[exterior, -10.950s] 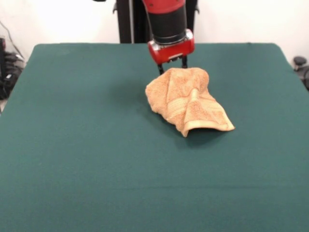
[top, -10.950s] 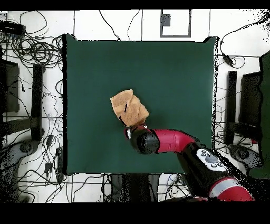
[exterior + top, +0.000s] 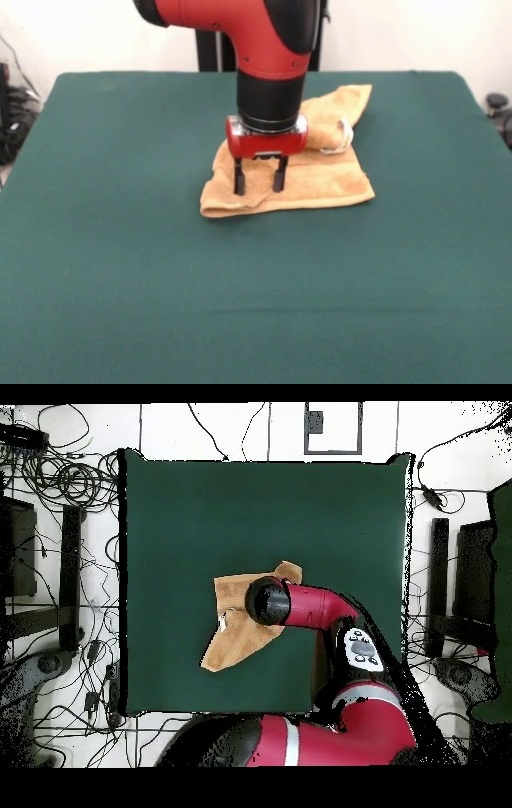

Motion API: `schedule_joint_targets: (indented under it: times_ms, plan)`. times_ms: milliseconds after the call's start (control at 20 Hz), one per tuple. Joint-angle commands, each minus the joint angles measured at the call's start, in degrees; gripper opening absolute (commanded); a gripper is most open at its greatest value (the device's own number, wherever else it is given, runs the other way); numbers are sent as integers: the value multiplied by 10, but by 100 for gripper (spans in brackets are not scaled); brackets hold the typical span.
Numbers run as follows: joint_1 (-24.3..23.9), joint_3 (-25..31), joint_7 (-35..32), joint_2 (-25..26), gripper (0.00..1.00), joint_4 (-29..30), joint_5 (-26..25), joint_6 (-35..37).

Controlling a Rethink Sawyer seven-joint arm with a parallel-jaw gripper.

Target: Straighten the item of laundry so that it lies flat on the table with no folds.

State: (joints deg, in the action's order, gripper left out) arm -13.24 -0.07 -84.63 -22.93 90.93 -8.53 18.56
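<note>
The orange-tan towel (image 3: 320, 172) lies rumpled and folded over itself on the green table (image 3: 120, 264), toward the far side. Its far right corner is doubled over, and a white tag (image 3: 346, 138) shows there. My gripper (image 3: 259, 186) hangs straight down over the towel's left part. Its two black fingers (image 3: 238, 178) are apart and reach down to the cloth, and nothing is held between them. In the overhead view the arm's wrist hides the gripper and covers part of the towel (image 3: 235, 634).
The table (image 3: 200, 514) stretches far beyond the towel to the front and the sides. Cables and equipment (image 3: 60, 484) lie on the floor around the table. A dark object (image 3: 500, 108) stands off the table's right edge.
</note>
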Motion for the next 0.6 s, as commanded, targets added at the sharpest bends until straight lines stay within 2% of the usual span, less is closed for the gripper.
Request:
schedule_joint_targets:
  times_ms: [50,200,300,600]
  plan:
    - [44,-14,-85,36,100,-61,-12,-10]
    - [93,-63,-83,33,100,-79,-62,-114]
    - [112,-85,-87,35,100,-83,-78,-157]
    - [95,-59,-73,31,100,-90,-87,-144]
